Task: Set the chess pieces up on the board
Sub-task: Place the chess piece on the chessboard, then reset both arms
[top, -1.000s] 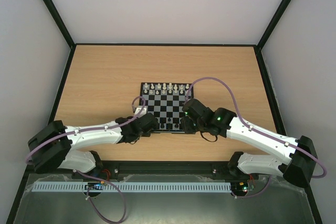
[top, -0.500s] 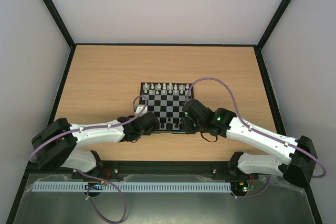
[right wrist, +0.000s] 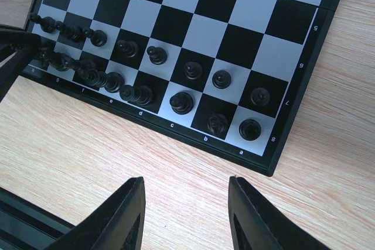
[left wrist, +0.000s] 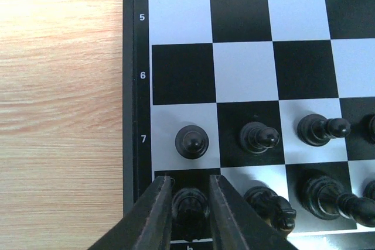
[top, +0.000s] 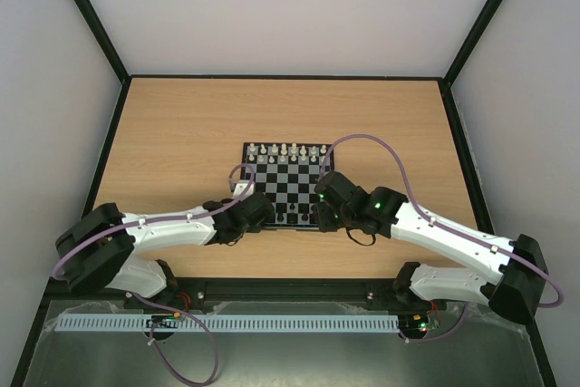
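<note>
The board [top: 288, 189] lies mid-table, with white chess pieces [top: 288, 151] along its far rows and black chess pieces [top: 294, 215] along its near rows. My left gripper [left wrist: 188, 178] hangs over the board's near-left corner square. Its fingers [left wrist: 158, 209] stand tight on either side of a black piece [left wrist: 190, 203] that stands upright there. Whether they press on the piece does not show. A black pawn [left wrist: 191, 142] stands one square beyond. My right gripper [right wrist: 186, 182] is open over bare wood, just off the board's near-right corner [right wrist: 270, 168], with nothing between its fingers.
The wooden table [top: 181, 133] has black-framed walls at the back and sides. Both arms [top: 163, 228] reach in low from the near edge and meet at the board's near side. The left gripper's fingers [right wrist: 14, 45] show at the left edge of the right wrist view.
The left arm has crept slightly to the right toward the board's near-left corner. The right arm and the pieces have not visibly moved.
</note>
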Robot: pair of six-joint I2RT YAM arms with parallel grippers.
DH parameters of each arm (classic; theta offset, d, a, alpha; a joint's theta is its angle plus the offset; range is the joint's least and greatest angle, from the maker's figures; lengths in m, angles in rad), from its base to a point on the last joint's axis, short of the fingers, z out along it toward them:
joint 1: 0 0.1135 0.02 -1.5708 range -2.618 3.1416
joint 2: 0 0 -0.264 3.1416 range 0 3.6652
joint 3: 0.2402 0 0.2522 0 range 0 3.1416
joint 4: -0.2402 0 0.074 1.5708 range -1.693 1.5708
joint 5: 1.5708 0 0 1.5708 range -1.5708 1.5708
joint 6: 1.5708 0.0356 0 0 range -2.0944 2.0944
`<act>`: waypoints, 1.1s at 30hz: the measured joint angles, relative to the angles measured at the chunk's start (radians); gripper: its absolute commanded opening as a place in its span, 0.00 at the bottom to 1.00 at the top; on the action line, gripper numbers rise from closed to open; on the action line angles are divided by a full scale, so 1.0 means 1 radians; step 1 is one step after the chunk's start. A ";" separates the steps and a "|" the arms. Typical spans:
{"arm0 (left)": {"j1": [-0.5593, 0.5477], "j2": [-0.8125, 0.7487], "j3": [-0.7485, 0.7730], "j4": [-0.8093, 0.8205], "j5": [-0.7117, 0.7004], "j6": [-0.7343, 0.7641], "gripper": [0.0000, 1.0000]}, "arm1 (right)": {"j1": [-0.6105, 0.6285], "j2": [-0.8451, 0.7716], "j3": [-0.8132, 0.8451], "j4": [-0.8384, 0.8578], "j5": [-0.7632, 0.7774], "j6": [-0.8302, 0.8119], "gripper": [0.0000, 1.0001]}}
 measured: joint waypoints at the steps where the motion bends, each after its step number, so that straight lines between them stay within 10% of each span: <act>1: 0.000 0.000 0.000 0.000 0.001 -0.002 0.24 | 0.000 0.000 -0.001 0.000 0.000 0.000 0.40; 10: -0.003 -0.051 0.000 -0.031 0.000 -0.007 0.38 | 0.000 0.000 -0.002 0.000 0.000 0.000 0.49; 14: -0.027 -0.167 0.000 -0.089 -0.005 -0.032 0.65 | 0.000 -0.007 -0.002 0.000 0.010 0.007 0.93; 17: -0.043 -0.286 0.000 -0.130 -0.015 -0.033 0.99 | 0.000 -0.027 -0.003 -0.001 0.029 0.010 0.99; 33: 0.012 -0.665 0.008 -0.199 -0.291 -0.023 0.99 | -0.111 -0.137 0.030 0.137 0.284 -0.057 0.99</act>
